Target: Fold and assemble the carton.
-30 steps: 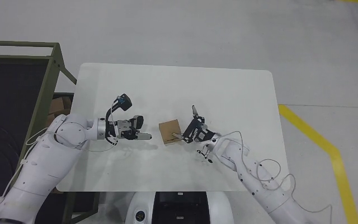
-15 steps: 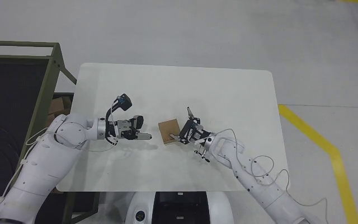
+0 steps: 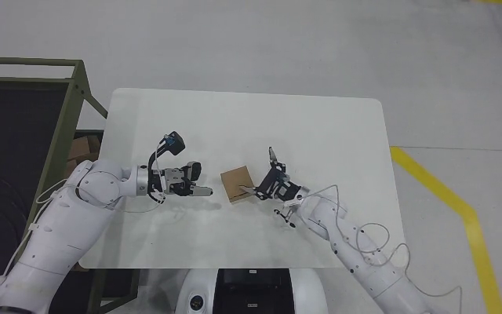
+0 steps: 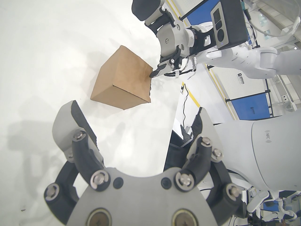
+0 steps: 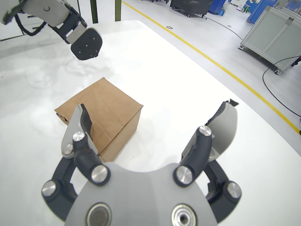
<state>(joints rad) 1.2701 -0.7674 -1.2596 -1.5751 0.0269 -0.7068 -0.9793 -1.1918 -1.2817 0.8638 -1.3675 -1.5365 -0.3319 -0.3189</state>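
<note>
A small brown carton [image 3: 237, 184] stands closed on the white table [image 3: 314, 125], near its front middle. My right gripper [image 3: 259, 171] is open just right of it. In the left wrist view, one of its fingertips [image 4: 155, 72] touches the carton's [image 4: 122, 85] upper edge while the other finger [image 4: 145, 3] stands free in the air. The right wrist view has the carton [image 5: 110, 104] behind one finger [image 5: 81, 118] of my open right gripper [image 5: 152, 114]. My left gripper [image 3: 200, 180] is open a short way left of the carton, with nothing between its fingers [image 4: 70, 118].
A green-framed cart [image 3: 78, 78] with cardboard pieces [image 3: 78, 149] stands off the table's left edge. A yellow floor line [image 3: 439, 196] runs to the right. Bare tabletop lies behind the carton.
My right gripper swung a little toward the carton and came back to about where it was. The carton has shifted slightly left and the left arm has stayed put.
</note>
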